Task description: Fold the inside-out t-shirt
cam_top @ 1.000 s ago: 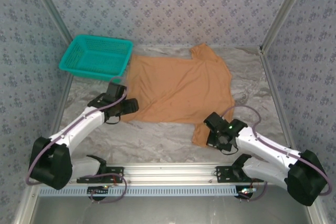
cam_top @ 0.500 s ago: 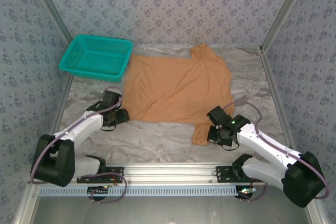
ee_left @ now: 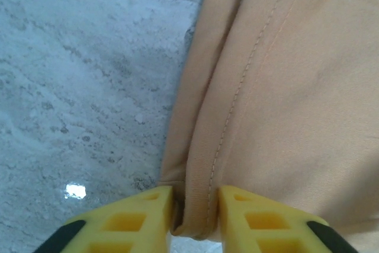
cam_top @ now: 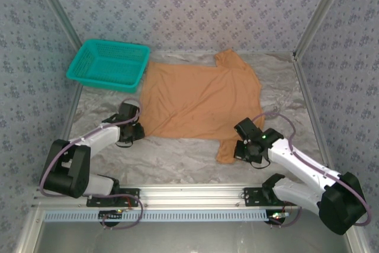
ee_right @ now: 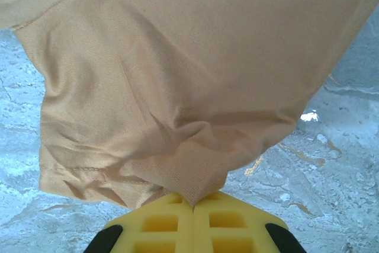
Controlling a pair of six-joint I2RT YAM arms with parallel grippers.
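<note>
The left gripper pinches the t-shirt by its near left corner. The right gripper pinches the near sleeve. The shirt lies on the far side of both.

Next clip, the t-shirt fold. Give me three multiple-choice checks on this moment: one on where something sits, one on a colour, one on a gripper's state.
1. Where does the teal mesh basket stand?
A) at the far left of the table
B) at the near right corner
C) on the middle of the shirt

2. What colour is the t-shirt?
A) dark blue
B) orange-tan
C) white

3. How is the right gripper?
A) wide open in the air
B) gripping the basket's rim
C) shut on a pinch of the t-shirt

Answers:
1 A: the top view shows the basket at the far left, by the shirt's far left corner.
2 B: the cloth looks orange-tan in all three views.
3 C: in the right wrist view the jaws meet with sleeve cloth pinched between them.
</note>
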